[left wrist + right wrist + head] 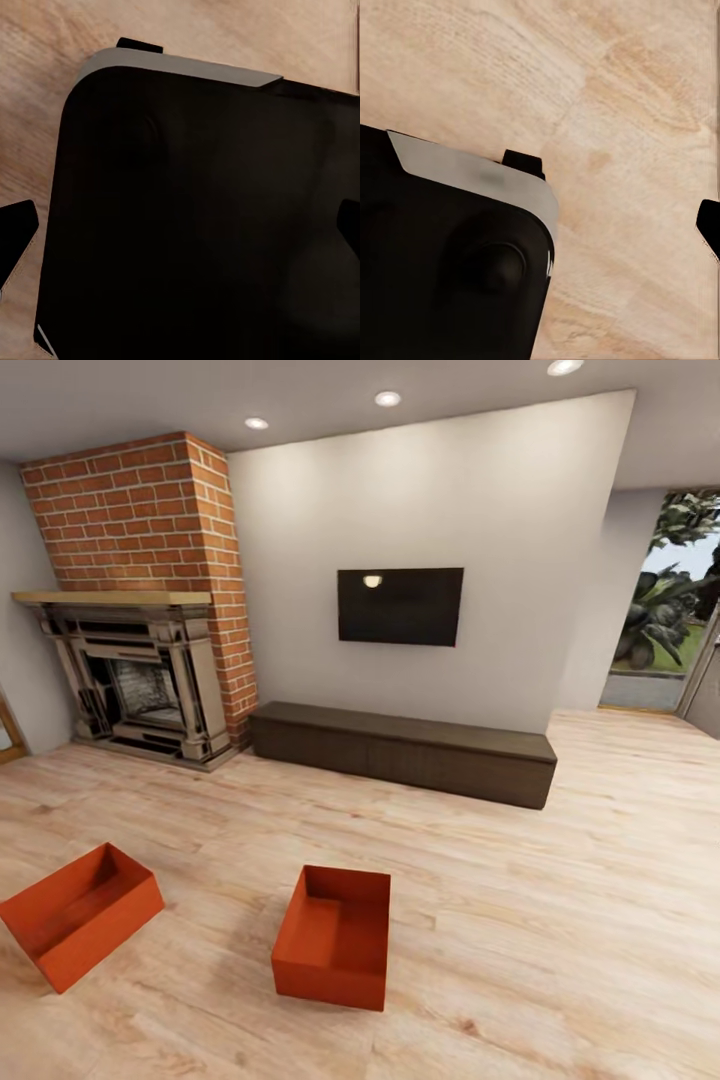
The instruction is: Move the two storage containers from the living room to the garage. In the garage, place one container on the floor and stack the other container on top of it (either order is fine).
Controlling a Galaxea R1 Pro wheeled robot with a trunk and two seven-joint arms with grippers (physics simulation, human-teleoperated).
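Note:
Two storage containers stand empty on the light wood-plank floor of the living room. One container (pixel 334 937) is near the middle foreground, the other container (pixel 78 913) lies at the left, turned at an angle. My left gripper (pixel 187 240) hangs over my own dark base, with one fingertip (pixel 16 234) at each side edge of the left wrist view, wide apart and holding nothing. Of my right gripper (pixel 540 232), a single dark fingertip (pixel 709 229) shows at the edge of the right wrist view, over bare wood floor.
A red brick fireplace (pixel 140 610) stands at the back left. Along the far wall runs a long dark low cabinet (pixel 400 750) beneath a wall TV (pixel 400 606). A glass door (pixel 670 610) opens at the right. My black, grey-edged base (pixel 195 225) is below both wrists.

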